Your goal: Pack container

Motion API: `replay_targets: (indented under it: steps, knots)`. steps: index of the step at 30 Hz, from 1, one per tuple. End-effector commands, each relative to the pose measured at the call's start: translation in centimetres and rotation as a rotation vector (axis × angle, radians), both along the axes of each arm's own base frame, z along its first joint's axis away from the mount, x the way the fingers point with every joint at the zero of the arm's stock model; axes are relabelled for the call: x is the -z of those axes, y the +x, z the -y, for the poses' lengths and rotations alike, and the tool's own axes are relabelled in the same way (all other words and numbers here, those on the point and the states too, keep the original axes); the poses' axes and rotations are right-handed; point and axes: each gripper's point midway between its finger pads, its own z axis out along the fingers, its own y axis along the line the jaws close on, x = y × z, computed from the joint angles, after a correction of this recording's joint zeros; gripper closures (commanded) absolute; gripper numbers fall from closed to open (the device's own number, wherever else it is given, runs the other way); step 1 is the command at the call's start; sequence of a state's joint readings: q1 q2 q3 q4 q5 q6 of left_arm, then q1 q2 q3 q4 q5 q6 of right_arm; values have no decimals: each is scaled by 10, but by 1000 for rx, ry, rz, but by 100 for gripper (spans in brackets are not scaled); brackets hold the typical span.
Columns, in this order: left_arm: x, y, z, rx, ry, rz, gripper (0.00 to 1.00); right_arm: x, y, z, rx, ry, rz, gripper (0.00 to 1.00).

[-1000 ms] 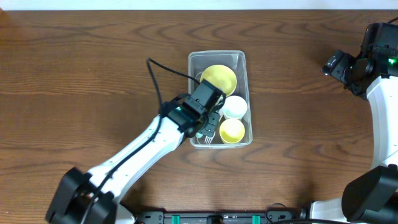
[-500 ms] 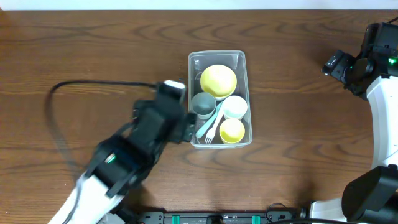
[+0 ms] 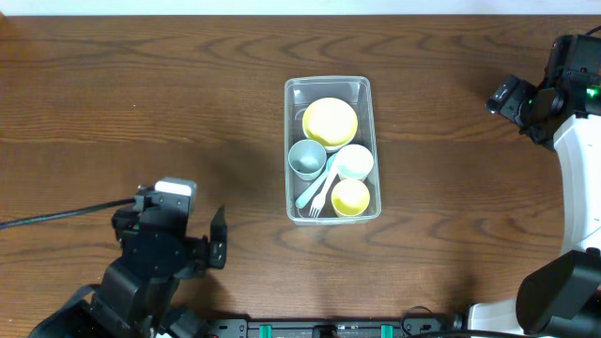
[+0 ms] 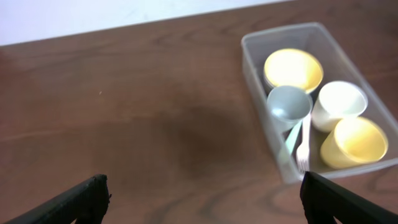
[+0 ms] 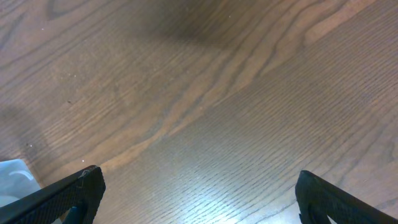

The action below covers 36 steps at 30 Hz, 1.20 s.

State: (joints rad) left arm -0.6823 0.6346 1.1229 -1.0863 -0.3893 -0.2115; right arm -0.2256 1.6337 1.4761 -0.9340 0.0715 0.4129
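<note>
The clear container (image 3: pixel 328 82) stands in the middle of the table. It holds a yellow bowl (image 3: pixel 330 121), a grey-blue cup (image 3: pixel 306 158), a white cup (image 3: pixel 355 161), a yellow cup (image 3: pixel 350 197) and a pale fork (image 3: pixel 317 194). My left gripper (image 3: pixel 217 239) is far off at the front left, open and empty. In the left wrist view the left gripper (image 4: pixel 202 202) hangs over bare wood, with the container (image 4: pixel 256 87) ahead to the right. My right gripper (image 3: pixel 512 99) stays at the far right, also open. In the right wrist view the right gripper (image 5: pixel 199 196) holds nothing.
Dark wood table (image 3: pixel 141 103) lies all around the tub. A black cable (image 3: pixel 56 214) trails left from the left arm. A corner of the container (image 5: pixel 12 174) shows at the left edge of the right wrist view.
The left arm has pulled back from over the container to the front left, uncovering the grey-blue cup and the fork inside. The right arm has not moved.
</note>
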Motion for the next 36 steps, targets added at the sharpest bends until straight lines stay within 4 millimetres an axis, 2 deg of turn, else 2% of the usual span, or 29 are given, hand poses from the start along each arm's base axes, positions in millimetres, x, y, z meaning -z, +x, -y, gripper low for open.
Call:
replay_targets:
  steps: [1,8,17,23,30,36]
  knots:
    - [-3,-8,-15,-26,37,9,2,2,0,1,5,-1,-6,1]
    - [-13,-20,-42,-102,45,86,2,2,0,1,5,-1,-6,1]
    - [-23,-53,-72,-132,-76,230,2,2,0,1,5,-1,-6,1]
    - [-27,-62,-86,-225,-153,330,2,2,0,1,5,-1,-6,1]
    - [-35,-44,-63,-218,-246,392,2,2,0,1,5,-1,-6,1]
    - [-27,2,-35,-126,-286,487,2,2,0,2,5,-1,-7,1]
